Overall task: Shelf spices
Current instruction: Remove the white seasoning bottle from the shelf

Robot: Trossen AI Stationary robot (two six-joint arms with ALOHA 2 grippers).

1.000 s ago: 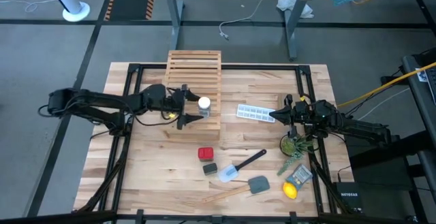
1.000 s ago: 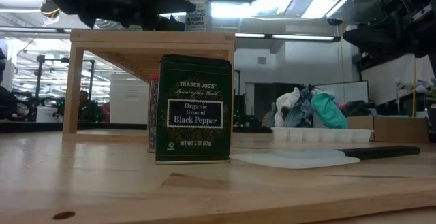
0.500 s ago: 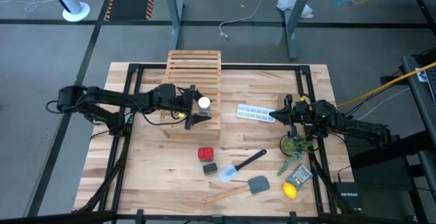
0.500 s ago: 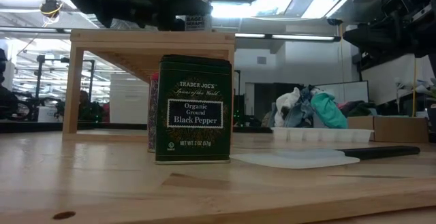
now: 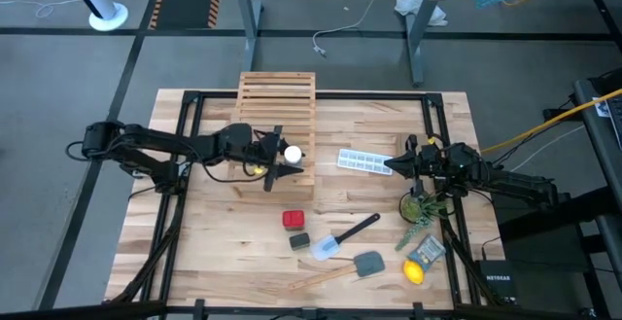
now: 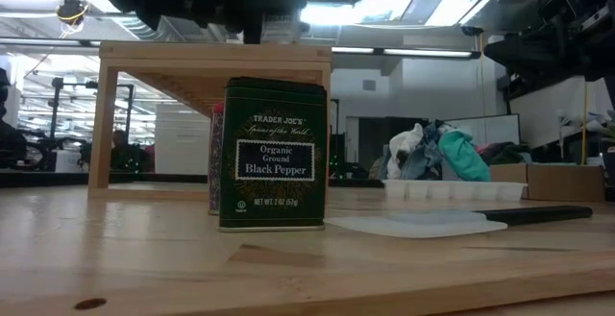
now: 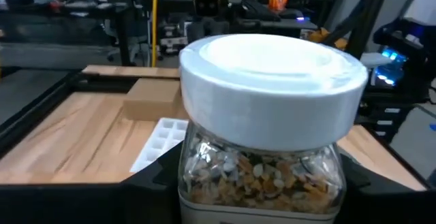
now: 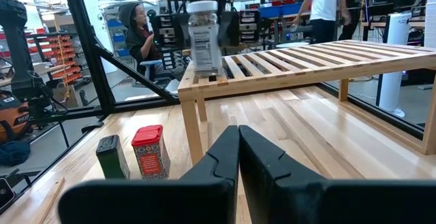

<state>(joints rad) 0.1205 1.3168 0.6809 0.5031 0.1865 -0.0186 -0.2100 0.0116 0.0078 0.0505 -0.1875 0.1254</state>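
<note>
The clear glass jar with a white round lid (image 5: 292, 152) is held upright just above the light wooden slatted shelf (image 5: 277, 101), near that shelf's lower right corner at the centre of the high view; the left wrist view shows it filled with pale and brown flakes (image 7: 262, 173) under the broad lid. The left end effector (image 5: 279, 155) is around the jar, one dark finger at each side of it, gripping it. Below the shelf, in the lower middle of the high view, the red boxy spice tin (image 5: 293, 220) stands on the wooden bench (image 5: 224, 252) with the small black spice tin (image 5: 299, 241) just beside it; in the low view the black tin (image 6: 273, 153) fills the centre and hides most of the red one behind it. To the right lie a white ice-cube tray (image 5: 364, 162), a black-handled white spatula (image 5: 342, 237), a grey spatula with a wooden handle (image 5: 355, 266), a green sprig (image 5: 420, 210) and a yellow lemon (image 5: 414, 272). The right end effector (image 5: 397, 165) hangs at the tray's right end, fingers pressed together and holding nothing.
</note>
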